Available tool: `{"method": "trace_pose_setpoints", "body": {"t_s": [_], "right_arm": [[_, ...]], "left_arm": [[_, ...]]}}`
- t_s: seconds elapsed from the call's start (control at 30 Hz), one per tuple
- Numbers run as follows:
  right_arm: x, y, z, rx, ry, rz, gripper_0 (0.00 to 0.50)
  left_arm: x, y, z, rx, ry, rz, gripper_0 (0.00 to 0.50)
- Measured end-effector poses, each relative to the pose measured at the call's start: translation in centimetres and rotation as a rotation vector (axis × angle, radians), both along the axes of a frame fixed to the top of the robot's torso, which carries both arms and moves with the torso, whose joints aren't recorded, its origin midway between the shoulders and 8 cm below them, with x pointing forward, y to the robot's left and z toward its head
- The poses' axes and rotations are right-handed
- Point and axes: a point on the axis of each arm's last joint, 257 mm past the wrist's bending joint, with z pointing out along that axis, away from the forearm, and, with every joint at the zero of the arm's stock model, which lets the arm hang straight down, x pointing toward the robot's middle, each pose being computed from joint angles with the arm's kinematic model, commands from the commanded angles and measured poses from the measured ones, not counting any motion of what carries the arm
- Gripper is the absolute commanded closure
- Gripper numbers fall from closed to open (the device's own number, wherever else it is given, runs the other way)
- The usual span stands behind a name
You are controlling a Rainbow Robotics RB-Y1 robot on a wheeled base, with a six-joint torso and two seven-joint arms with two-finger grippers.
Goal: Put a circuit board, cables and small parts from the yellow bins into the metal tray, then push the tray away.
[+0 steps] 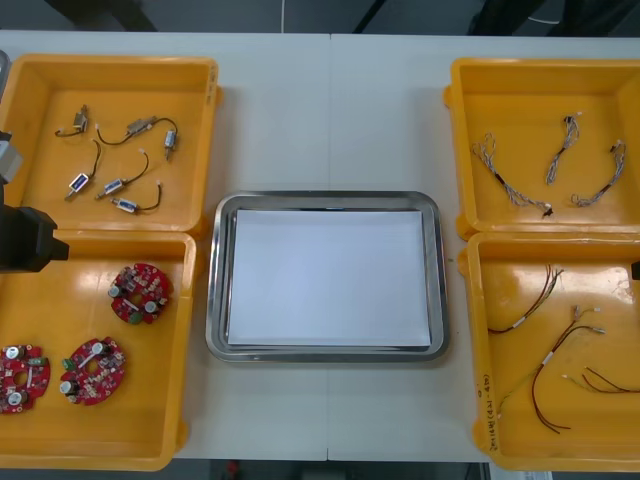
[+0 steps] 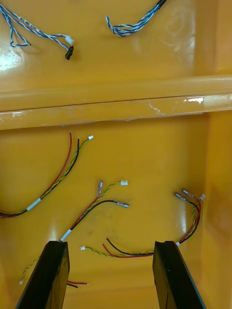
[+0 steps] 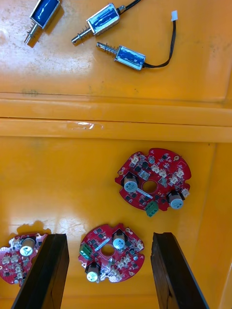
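Now, left hand [image 3: 108, 236] hovers over circuit boards [image 3: 152, 179], right hand [image 2: 110, 243] over cables [image 2: 34, 204], both spread open.

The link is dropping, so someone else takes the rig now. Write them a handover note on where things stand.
The left gripper is open over the circuit boards in the near left bin, gripping nothing.
The right gripper is open over the red and yellow cables in the near right bin, gripping nothing.
The small metal parts are in the far left bin; the blue and white cables are in the far right bin.
Done: nothing is loaded; the metal tray sits between the bins.
Left: load a board, cables and parts, then push the tray away.
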Motion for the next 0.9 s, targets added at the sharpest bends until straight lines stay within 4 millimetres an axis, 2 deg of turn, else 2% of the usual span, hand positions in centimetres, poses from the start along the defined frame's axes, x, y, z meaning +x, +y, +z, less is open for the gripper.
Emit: {"method": "trace_pose_setpoints", "body": {"t_s": [0.9], "right_arm": [[0.0, 0.0, 0.0, 0.0, 0.0, 0.0, 0.0]], "left_arm": [[0.0, 0.0, 0.0, 0.0, 0.0, 0.0, 0.0]]}}
